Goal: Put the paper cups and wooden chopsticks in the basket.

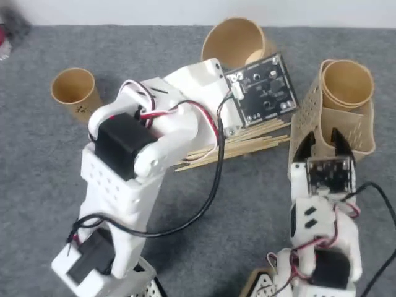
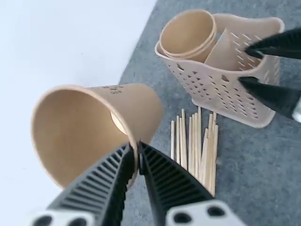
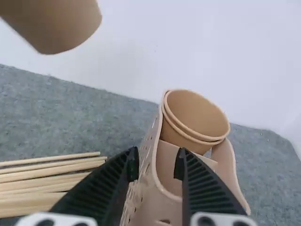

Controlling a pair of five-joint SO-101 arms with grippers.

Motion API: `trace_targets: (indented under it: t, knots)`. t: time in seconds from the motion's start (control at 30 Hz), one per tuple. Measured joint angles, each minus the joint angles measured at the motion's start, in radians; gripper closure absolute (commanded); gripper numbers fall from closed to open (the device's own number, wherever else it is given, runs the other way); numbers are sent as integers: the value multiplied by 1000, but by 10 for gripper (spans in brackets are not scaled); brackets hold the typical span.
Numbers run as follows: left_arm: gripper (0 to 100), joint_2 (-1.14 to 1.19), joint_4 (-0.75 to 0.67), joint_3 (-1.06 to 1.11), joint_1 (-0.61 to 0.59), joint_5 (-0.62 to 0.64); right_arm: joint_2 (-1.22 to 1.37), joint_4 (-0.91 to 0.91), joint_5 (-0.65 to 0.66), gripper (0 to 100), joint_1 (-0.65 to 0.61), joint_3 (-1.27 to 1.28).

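The left gripper (image 2: 136, 148) pinches a paper cup (image 1: 232, 40) by its rim, upper centre, ready to carry it. At right, the right gripper (image 1: 323, 145) straddles the basket (image 1: 306, 114) wall, fingers spread, probably steadying it.

My right gripper (image 3: 156, 159): jaws spread, near rim of basket (image 3: 151, 136) between them. Two paper cups (image 3: 195, 117) nested upright in basket's far end. Bundle of wooden chopsticks (image 3: 42, 174) lying on grey mat (image 3: 56, 113), just left of basket. Another paper cup (image 3: 51, 23) up high on its side, further left. Behind it all, white wall (image 3: 197, 42).
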Motion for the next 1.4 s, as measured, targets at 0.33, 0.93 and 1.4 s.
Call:
trace_targets:
  t: [0.33, 0.93, 1.4]
  knots:
    - [989, -114, 0, 121, 6, 0, 479, -44, 6, 861, 14, -272]
    - [988, -163, 0, 190, -3, 0, 928, 227, 58, 991, 9, -638]
    - [988, -163, 0, 190, -2, 0, 931, 529, 376, 963, 28, -845]
